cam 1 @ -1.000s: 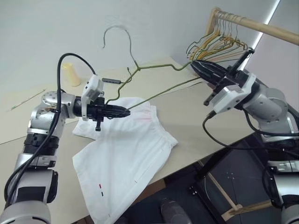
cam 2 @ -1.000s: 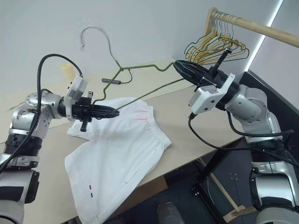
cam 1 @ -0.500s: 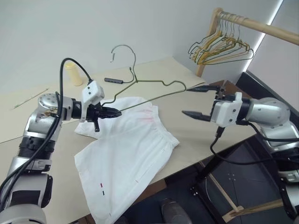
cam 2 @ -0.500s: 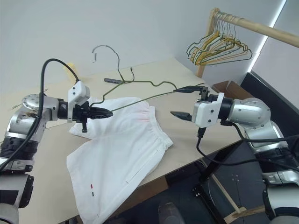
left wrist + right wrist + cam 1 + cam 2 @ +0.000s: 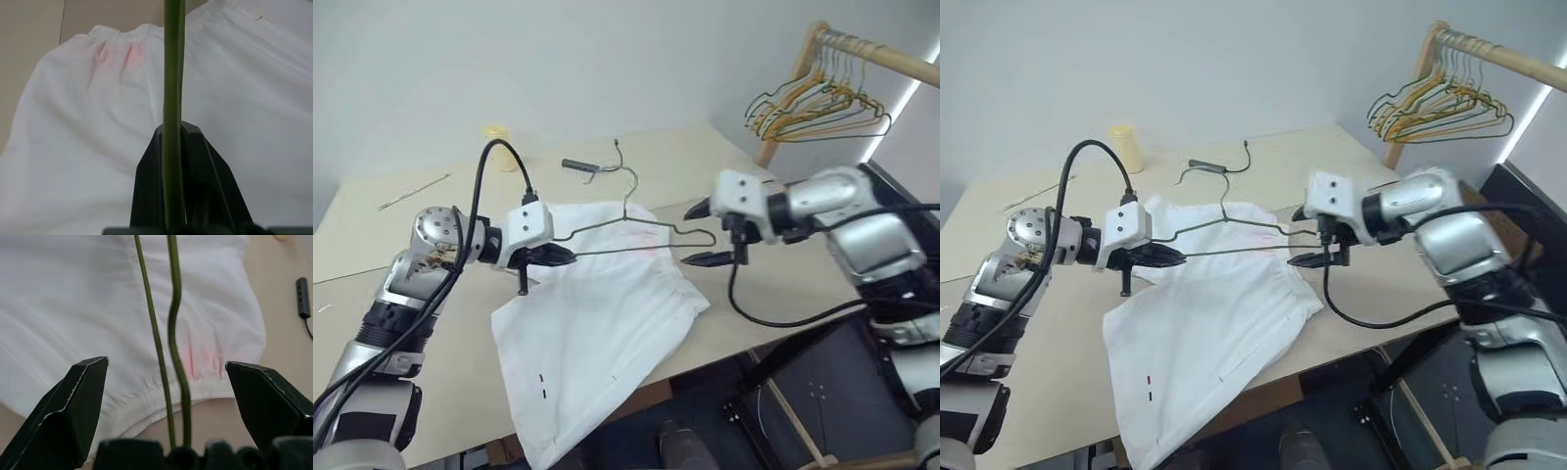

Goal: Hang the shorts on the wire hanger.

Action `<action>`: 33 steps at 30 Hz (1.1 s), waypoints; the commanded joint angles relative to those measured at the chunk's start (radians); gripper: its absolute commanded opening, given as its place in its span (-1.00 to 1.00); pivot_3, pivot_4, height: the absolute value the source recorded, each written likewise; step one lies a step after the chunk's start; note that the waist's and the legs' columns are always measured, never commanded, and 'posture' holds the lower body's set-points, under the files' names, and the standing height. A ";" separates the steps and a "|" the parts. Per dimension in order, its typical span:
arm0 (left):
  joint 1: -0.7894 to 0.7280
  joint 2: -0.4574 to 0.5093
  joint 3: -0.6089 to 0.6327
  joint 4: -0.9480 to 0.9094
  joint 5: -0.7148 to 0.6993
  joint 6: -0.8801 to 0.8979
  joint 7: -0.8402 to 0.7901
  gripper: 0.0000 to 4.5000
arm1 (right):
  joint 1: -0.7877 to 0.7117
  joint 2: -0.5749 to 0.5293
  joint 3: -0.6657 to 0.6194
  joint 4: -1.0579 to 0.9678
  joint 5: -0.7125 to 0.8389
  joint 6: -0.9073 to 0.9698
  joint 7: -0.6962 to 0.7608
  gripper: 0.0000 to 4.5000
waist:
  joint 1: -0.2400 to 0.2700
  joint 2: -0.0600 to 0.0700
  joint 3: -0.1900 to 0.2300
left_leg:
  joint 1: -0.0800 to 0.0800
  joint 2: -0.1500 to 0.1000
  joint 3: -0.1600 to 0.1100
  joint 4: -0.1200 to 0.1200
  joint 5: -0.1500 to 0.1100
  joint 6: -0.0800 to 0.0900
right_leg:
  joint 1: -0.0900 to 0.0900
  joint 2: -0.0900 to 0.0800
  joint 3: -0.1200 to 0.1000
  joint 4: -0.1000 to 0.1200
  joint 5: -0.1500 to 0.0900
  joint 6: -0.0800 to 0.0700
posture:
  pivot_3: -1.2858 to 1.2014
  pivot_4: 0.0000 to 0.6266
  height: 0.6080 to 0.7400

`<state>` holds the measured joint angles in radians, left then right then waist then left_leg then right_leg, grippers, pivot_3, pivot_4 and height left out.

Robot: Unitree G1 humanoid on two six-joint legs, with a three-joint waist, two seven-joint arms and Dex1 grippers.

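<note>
Since the earlier frames: right gripper (image 5: pixel 1313 237) has let go of the wire hanger (image 5: pixel 1234 238) and come down with it, jaws now spread wide to either side of the hanger's free end, no finger touching the wire; hanger lowered from its raised tilt to lie near level just over the shorts (image 5: pixel 1206 313), hook (image 5: pixel 1203 173) pointing away across the bench (image 5: pixel 1371 299). Left gripper (image 5: pixel 1170 258): jaws pressed together, pinching the hanger's near corner and carrying it alone. Item one, wire hanger: thin, light, springy; judged likely to twist or swing from a single-corner grip, so a second hold at the far bend would steady it. Round wire looks slick, so a pinch at a bend should slip less than one on a straight run. Item two, shorts: white, thin, limp, lying flat on the bench under the hanger, gathered waistband (image 5: pixel 161 399) toward the right gripper, one leg hem on the bench by the left gripper, the nearer one trailing off the near edge of the bench. Fabric judged soft and light, apt to bunch and slide on bare wire. Best hold is probably the elastic waistband, the thickest and firmest part, taken near one side so the opening can be fed over a hanger arm. Not yet hung.
</note>
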<state>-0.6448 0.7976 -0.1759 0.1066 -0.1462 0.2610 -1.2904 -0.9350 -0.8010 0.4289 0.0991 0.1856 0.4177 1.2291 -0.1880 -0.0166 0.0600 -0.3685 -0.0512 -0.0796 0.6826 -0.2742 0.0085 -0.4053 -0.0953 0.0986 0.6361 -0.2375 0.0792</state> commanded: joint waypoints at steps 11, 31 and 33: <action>-0.002 0.014 0.015 -0.034 0.008 -0.026 -0.008 -1.00 | -0.106 0.110 0.071 0.067 -0.157 0.078 0.104 -0.21 | 0.010 0.000 -0.005 | -0.017 -0.004 0.000 0.010 0.001 -0.002 | -0.019 -0.004 -0.005 0.012 0.000 0.000 | -0.04 -1.00 1.00; -0.083 -0.045 0.159 0.138 -0.134 -0.116 -0.029 0.48 | 0.148 -0.028 -0.109 -0.134 -0.086 0.291 0.067 -1.00 | 0.014 -0.001 -0.009 | -0.016 -0.004 -0.001 0.012 0.001 -0.002 | -0.017 -0.005 -0.007 0.013 0.000 0.000 | -0.06 -1.00 1.00; -0.071 -0.047 0.192 0.152 -0.146 -0.114 0.000 0.78 | 0.211 -0.065 -0.159 -0.138 -0.066 0.348 0.044 -1.00 | 0.014 -0.001 -0.010 | -0.016 -0.004 -0.001 0.012 0.001 -0.002 | -0.017 -0.005 -0.007 0.013 0.000 0.000 | -0.06 -1.00 1.00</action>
<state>-0.7050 0.7501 -0.0341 0.2561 -0.2685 0.1624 -1.3174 -0.7370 -0.8421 0.3350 -0.0104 0.0929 0.7198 1.2917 -0.1736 -0.0174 0.0501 -0.3847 -0.0556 -0.0803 0.6948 -0.2730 0.0069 -0.4221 -0.0999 0.0917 0.6489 -0.2373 0.0789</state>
